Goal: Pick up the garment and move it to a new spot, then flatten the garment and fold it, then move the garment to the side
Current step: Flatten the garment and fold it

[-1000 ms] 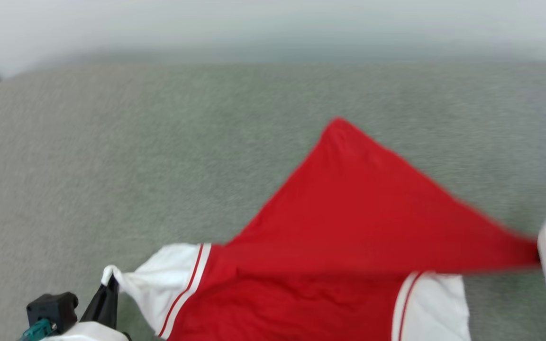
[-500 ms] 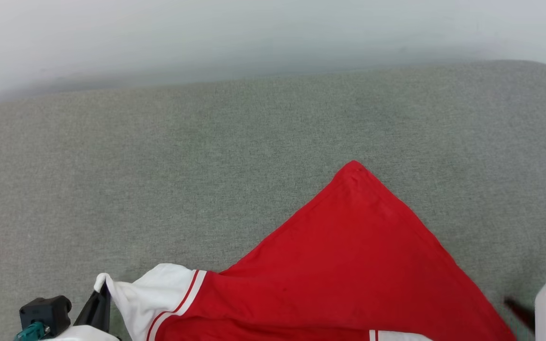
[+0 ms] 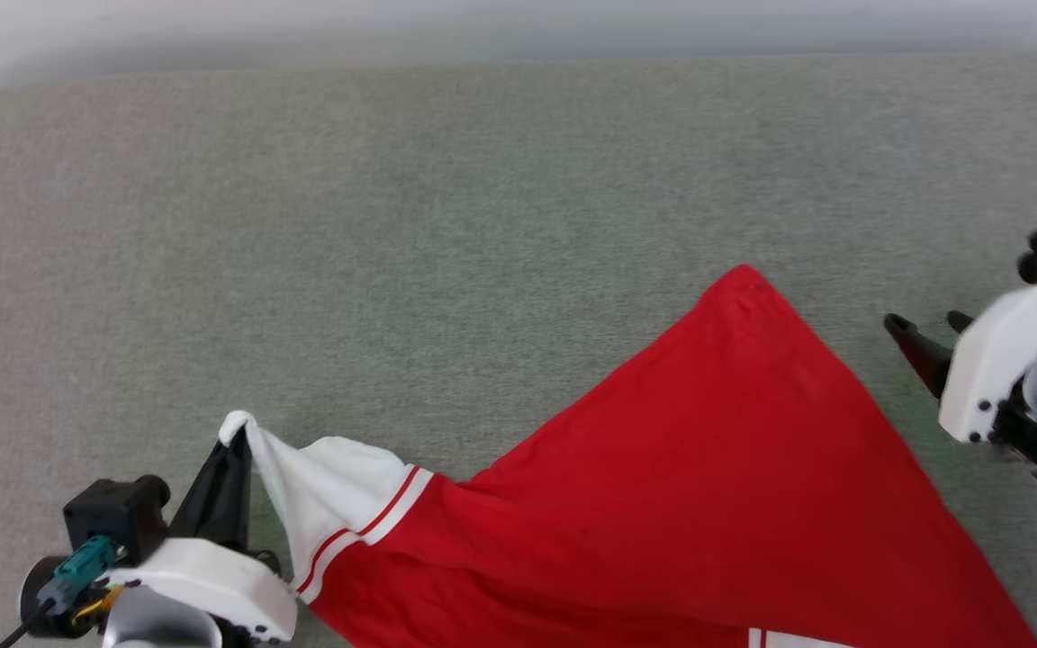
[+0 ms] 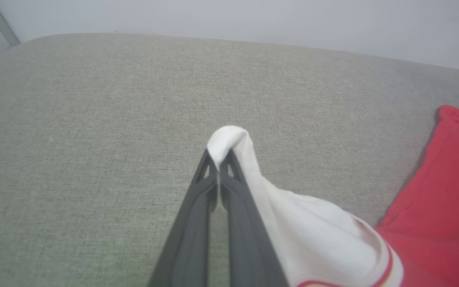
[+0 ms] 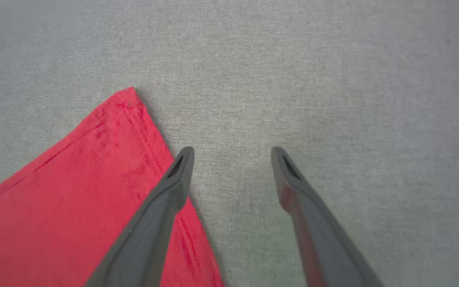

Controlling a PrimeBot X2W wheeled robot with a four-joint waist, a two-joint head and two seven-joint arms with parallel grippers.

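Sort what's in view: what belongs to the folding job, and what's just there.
Job: garment; left gripper, shut on its white sleeve; right gripper, open, by the red corner.
Just there: grey upholstered surface; pale wall.

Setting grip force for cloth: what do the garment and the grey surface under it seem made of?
The garment: likely knit jersey, matte red with white sleeve; it drapes, bunches where pinched, and shows a stitched hem. The grey surface: woven upholstery-like cloth, matte, with speckled weave and a rounded, possibly padded edge.

Left tool (image 4: pixel 218 159) tight on garment (image 4: pixel 317 235) sleeve
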